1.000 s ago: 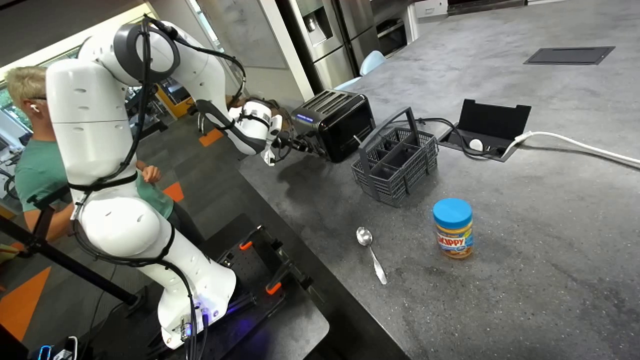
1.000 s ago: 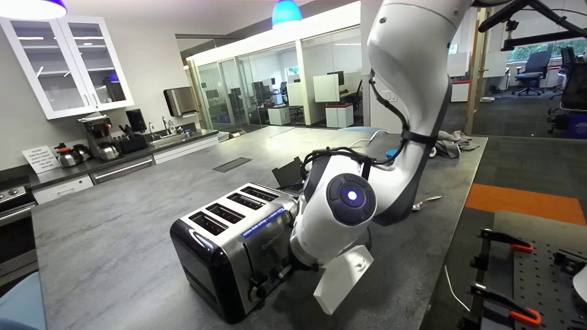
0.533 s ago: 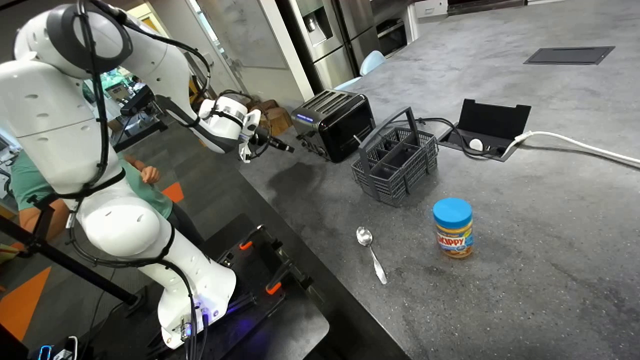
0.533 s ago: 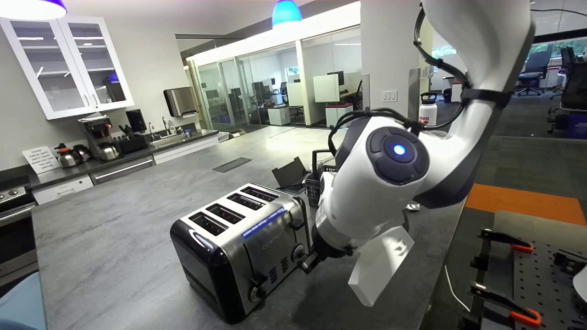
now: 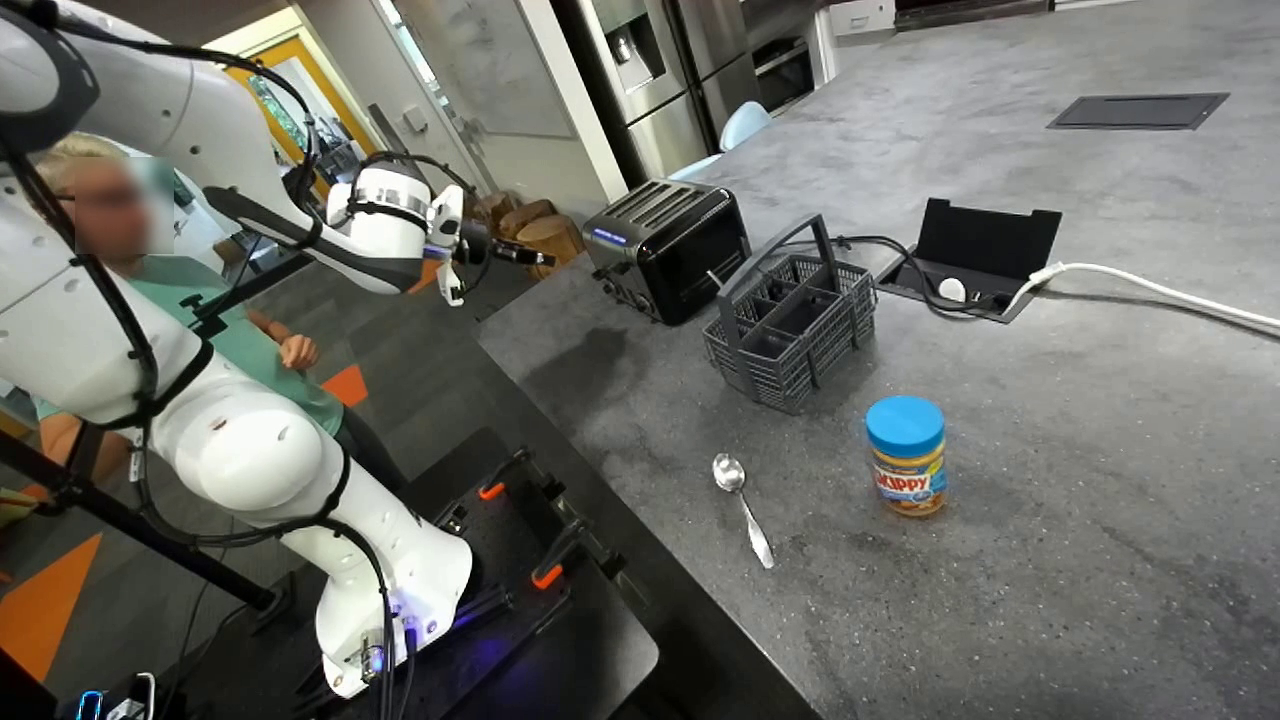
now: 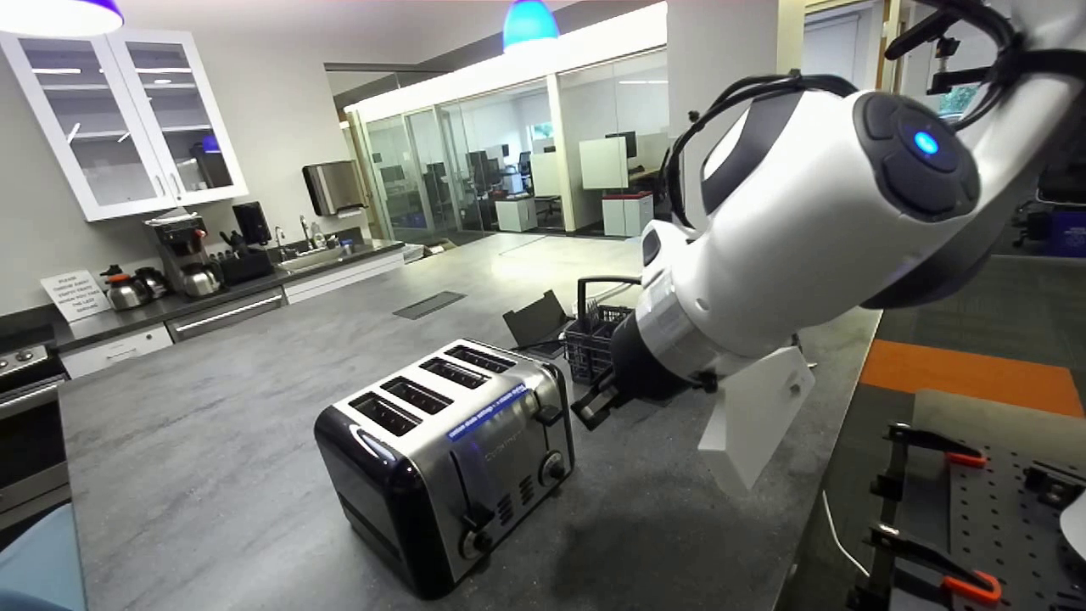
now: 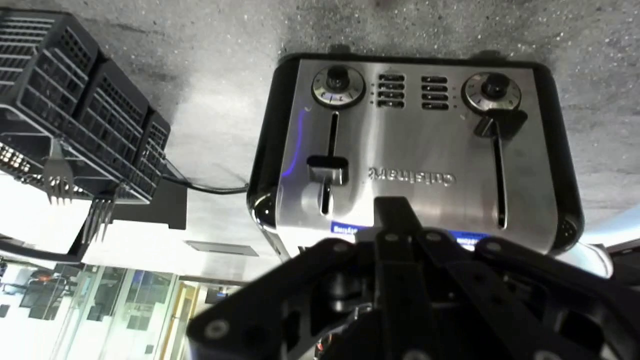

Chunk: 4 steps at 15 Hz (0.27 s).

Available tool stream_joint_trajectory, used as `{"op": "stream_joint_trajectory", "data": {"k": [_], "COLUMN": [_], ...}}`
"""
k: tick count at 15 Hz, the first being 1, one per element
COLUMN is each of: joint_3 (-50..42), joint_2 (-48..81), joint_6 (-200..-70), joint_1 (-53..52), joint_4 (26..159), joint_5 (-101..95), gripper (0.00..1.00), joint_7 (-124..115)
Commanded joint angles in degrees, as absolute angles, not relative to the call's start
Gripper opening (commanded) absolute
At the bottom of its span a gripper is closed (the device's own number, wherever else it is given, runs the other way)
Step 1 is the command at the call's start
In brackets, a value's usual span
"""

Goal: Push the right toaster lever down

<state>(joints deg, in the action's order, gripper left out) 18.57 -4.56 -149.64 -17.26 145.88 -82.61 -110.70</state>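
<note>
The toaster (image 5: 690, 255) stands on the counter, a black box with a silvery slotted top and steel front; it also shows in an exterior view (image 6: 501, 458) and, upside down, in the wrist view (image 7: 415, 150). Its right lever (image 6: 549, 415), on the basket side, sits in the upper part of its slot; the wrist view shows it on the picture's left (image 7: 327, 170). The left lever (image 6: 478, 516) is low, by its dial (image 7: 501, 124). My gripper (image 5: 542, 259) is shut and empty, in front of the toaster and apart from it. Its fingertips show together in the wrist view (image 7: 397, 212).
A dark grey wire basket (image 5: 790, 330) with forks (image 7: 58, 175) stands beside the toaster. A peanut butter jar (image 5: 905, 455) and a spoon (image 5: 745, 510) lie nearer the front. An open outlet box (image 5: 985, 250) with cables is behind the basket. A person (image 5: 230, 310) stands beyond the arm.
The arm has drawn back from the toaster's front toward its base and risen. The right lever, hidden by the arm a second ago in an exterior view, now shows. The toaster has not moved.
</note>
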Motion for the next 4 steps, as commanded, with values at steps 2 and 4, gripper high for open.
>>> {"op": "stream_joint_trajectory", "data": {"k": [2,4], "joint_3": [18.09,18.0], "joint_2": [-13.09,-14.72], "joint_6": [-150.84,-150.85], "joint_1": [-17.95,-18.28], "joint_4": [150.35,151.1], "joint_5": [-84.01,-84.0], "gripper": [0.0,0.0], "joint_7": [-110.2,-109.95]}}
